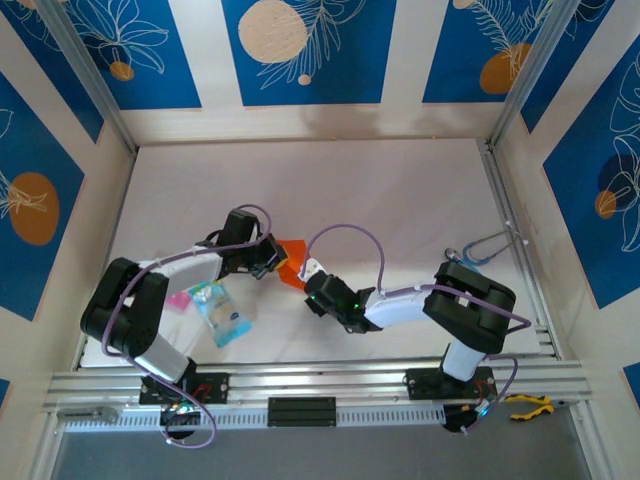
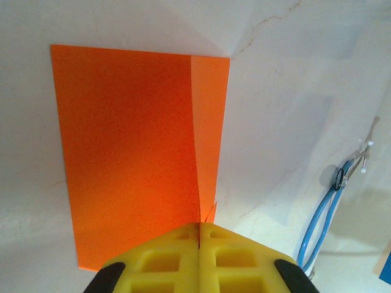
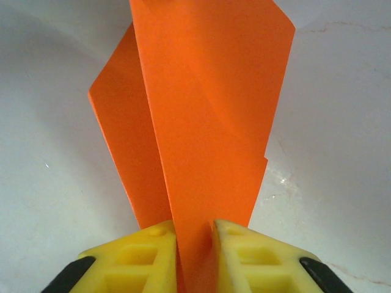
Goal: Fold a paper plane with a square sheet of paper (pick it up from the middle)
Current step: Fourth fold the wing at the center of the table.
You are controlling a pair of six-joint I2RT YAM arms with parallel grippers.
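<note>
The square sheet of paper [image 1: 291, 263], bright orange, is folded along a crease and held up off the table between the two arms. In the left wrist view the paper [image 2: 134, 146] spreads as a tall panel with a narrower, paler flap along its right side. My left gripper [image 2: 200, 227] is shut on its near edge, the yellow fingers [image 2: 165, 256] pressed together. In the right wrist view two layers of the paper [image 3: 208, 122] fan upward from my right gripper [image 3: 194, 224]. Its jaws stand slightly apart, with the paper against the left finger [image 3: 153, 244] and a gap to the right one.
A small blue and clear plastic packet [image 1: 222, 312] and a pink item [image 1: 180, 299] lie by the left arm. A blue-handled tool lies on the table near the right wall, also in the left wrist view [image 2: 324, 213]. A yellow-handled tool [image 1: 528, 405] rests on the front rail.
</note>
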